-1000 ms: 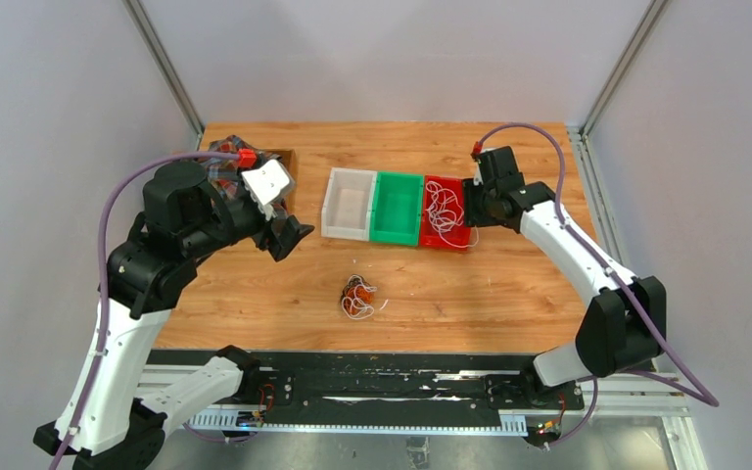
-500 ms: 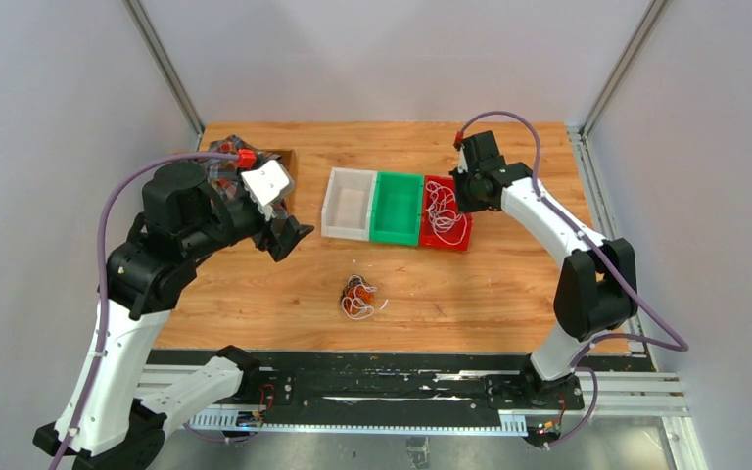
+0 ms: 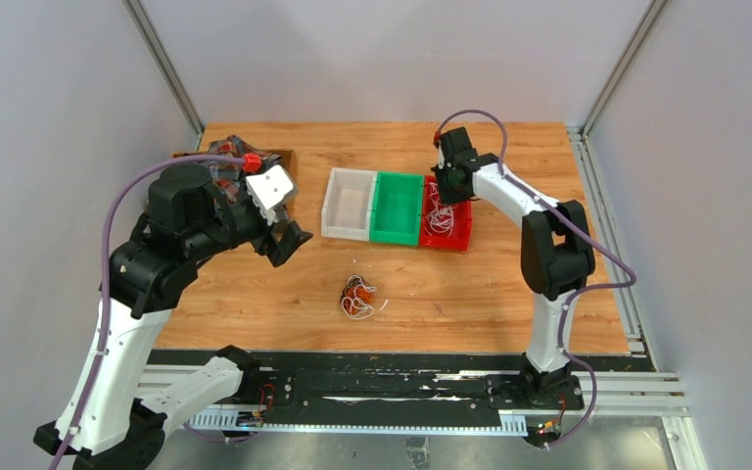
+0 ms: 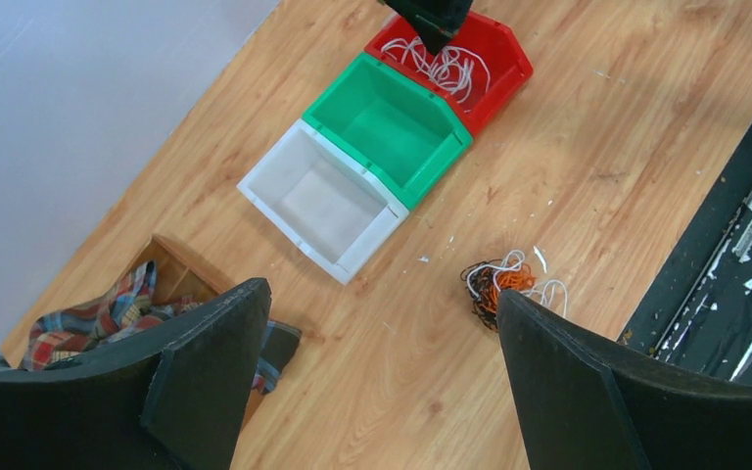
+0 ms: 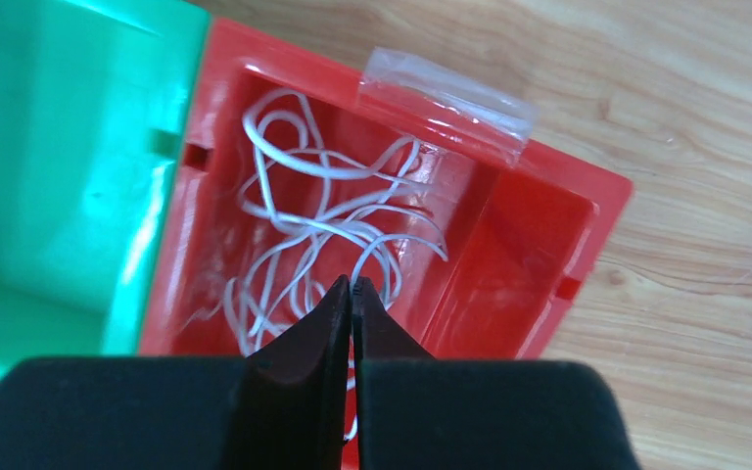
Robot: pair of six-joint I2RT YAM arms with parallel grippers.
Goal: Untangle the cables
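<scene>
A small tangle of cables [image 3: 357,297], orange, dark and white, lies on the wooden table in front of the bins; the left wrist view shows the tangle [image 4: 497,282] beside my right-hand finger. Loose white cables [image 5: 323,225] fill the red bin [image 3: 460,240]. My right gripper [image 5: 351,286] hangs shut just over those white strands; whether a strand is pinched I cannot tell. My left gripper [image 3: 289,231] hovers wide open and empty above the table, left of the tangle.
A white bin [image 3: 331,206] and a green bin [image 3: 398,179] stand side by side left of the red one. A wooden box holding plaid cloth [image 4: 108,313] sits at the back left corner. Dark rails run along the near table edge.
My right gripper has closed and swung left from the red bin's right side to over its back end, its arm folding in. The left arm barely moved.
</scene>
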